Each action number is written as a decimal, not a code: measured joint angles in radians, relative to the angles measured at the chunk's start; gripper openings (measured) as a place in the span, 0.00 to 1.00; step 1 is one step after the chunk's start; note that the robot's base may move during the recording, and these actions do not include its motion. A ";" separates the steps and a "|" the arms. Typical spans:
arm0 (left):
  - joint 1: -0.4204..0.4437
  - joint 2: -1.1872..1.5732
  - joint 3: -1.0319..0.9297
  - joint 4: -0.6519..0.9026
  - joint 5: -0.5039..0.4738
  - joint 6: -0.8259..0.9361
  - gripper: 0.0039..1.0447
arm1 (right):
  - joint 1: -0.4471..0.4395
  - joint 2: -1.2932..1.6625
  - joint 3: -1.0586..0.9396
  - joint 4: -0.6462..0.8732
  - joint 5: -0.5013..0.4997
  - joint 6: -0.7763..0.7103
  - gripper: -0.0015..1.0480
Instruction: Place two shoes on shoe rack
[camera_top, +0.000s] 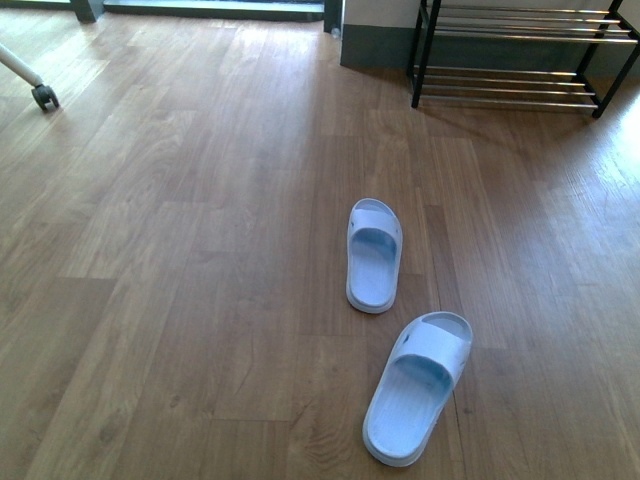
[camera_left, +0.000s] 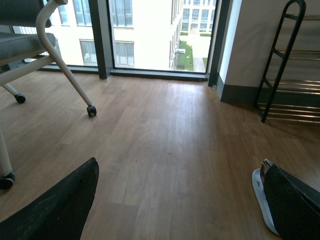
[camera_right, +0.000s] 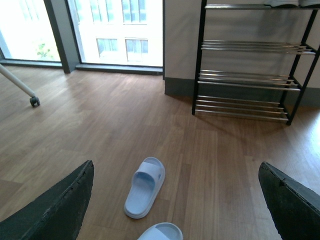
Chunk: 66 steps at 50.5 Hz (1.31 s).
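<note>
Viewing the scene from the front, I register the two shoes as pale blue moulded slides, smooth and matte, each with one broad strap and a contoured footbed. Both lie sole-down on the wood-grain plank floor (camera_top: 200, 250), well apart from the shoe rack (camera_top: 520, 55) and in front of it. The far slide (camera_top: 374, 256) is the one nearer the rack. The near slide (camera_top: 417, 388) lies beyond it from the rack, angled, strap end turned toward the rack. The two do not touch.

The shoe rack is a black tubular frame with rounded side loops and tiers of thin chrome bars. It stands on the floor against a grey skirting.

My left tool (camera_left: 179, 170) is spread wide and holds nothing. Its dark, rough-textured fingers (camera_left: 55, 210) sit at opposite edges of the left wrist view, and a pale slide edge shows behind one of them.

My right tool (camera_right: 176, 167) is likewise spread wide and empty, above the floor on the side of the slides away from the rack.
</note>
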 joint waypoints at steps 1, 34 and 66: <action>0.000 0.000 0.000 0.000 0.000 0.000 0.91 | 0.000 0.001 0.000 0.000 -0.002 0.000 0.91; 0.000 0.000 0.000 0.000 0.003 0.000 0.91 | 0.091 1.448 0.354 0.684 0.061 0.008 0.91; 0.000 0.000 0.000 0.000 0.003 0.000 0.91 | 0.111 2.504 0.823 0.710 0.099 -0.013 0.91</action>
